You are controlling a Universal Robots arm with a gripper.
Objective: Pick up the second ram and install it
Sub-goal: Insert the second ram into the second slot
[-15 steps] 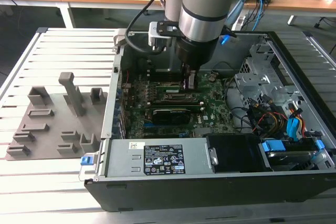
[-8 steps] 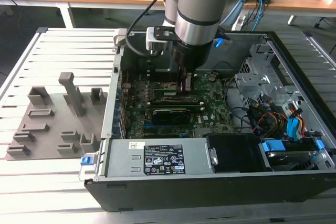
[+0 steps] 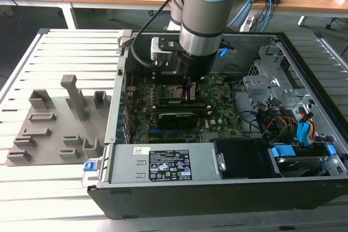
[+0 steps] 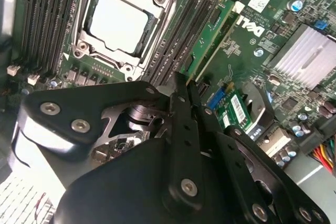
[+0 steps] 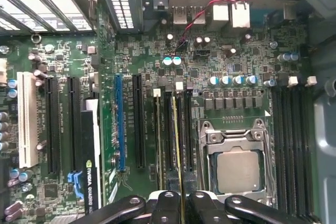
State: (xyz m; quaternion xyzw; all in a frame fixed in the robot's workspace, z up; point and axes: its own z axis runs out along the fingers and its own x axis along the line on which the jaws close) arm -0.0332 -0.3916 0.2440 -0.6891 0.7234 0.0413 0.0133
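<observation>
My gripper point(image 3: 189, 92) is low inside the open computer case, over the memory slots beside the processor socket point(image 5: 239, 169). The second ram point(image 5: 176, 140) shows edge-on as a thin yellow-green strip. It stands along one slot and runs in between the black fingers point(image 5: 167, 203). In the second wrist view the gripper point(image 4: 187, 83) is shut on the near end of this green stick point(image 4: 210, 38), which lies in line with the dark slots. Another thin stick point(image 5: 158, 135) stands in a slot two rows further from the socket.
The green motherboard point(image 3: 220, 113) fills the case floor, with a black graphics card point(image 3: 176, 118) just in front of the gripper. Drive bays and cables point(image 3: 283, 118) crowd the exterior view's right. A grey fixture plate point(image 3: 54, 129) with blocks lies outside the case on the left.
</observation>
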